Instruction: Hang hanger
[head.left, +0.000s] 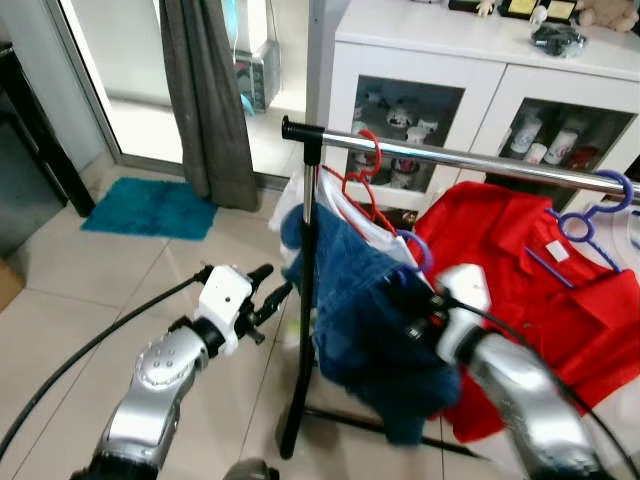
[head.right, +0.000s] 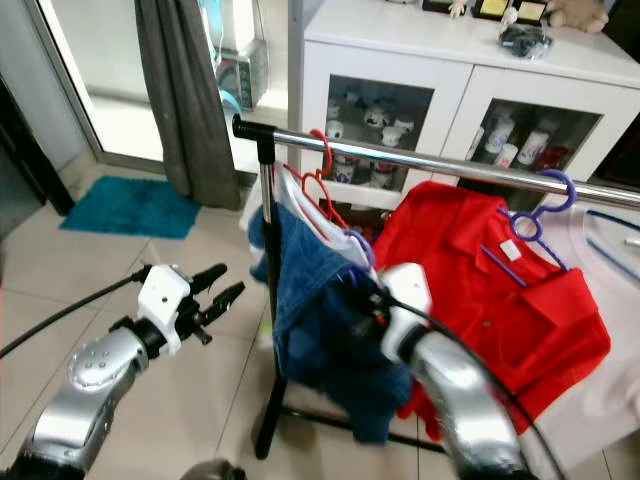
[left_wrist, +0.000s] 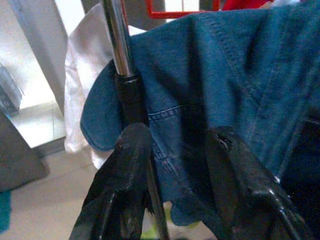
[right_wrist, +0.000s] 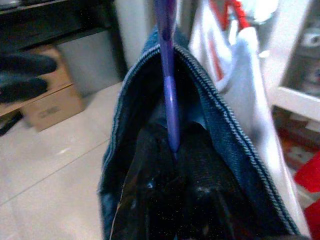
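A purple hanger (right_wrist: 167, 75) carries a blue denim garment (head.left: 350, 290). My right gripper (right_wrist: 175, 150) is shut on the hanger's stem, buried in the denim collar, just below the chrome rail (head.left: 470, 160) and right of the black upright post (head.left: 305, 300). The hanger's hook (head.left: 420, 250) sits below the rail, not on it. A red hanger (head.left: 368, 160) with a white garment hangs on the rail near the post. My left gripper (head.left: 275, 285) is open, just left of the post, fingers (left_wrist: 132, 150) pointing at the denim.
A red shirt (head.left: 520, 270) on another purple hanger (head.left: 600, 200) hangs further right on the rail. A white glass-door cabinet (head.left: 430, 50) stands behind. A grey curtain (head.left: 205, 100) and a teal mat (head.left: 150, 208) lie to the left; tiled floor lies around the rack's base (head.left: 330, 415).
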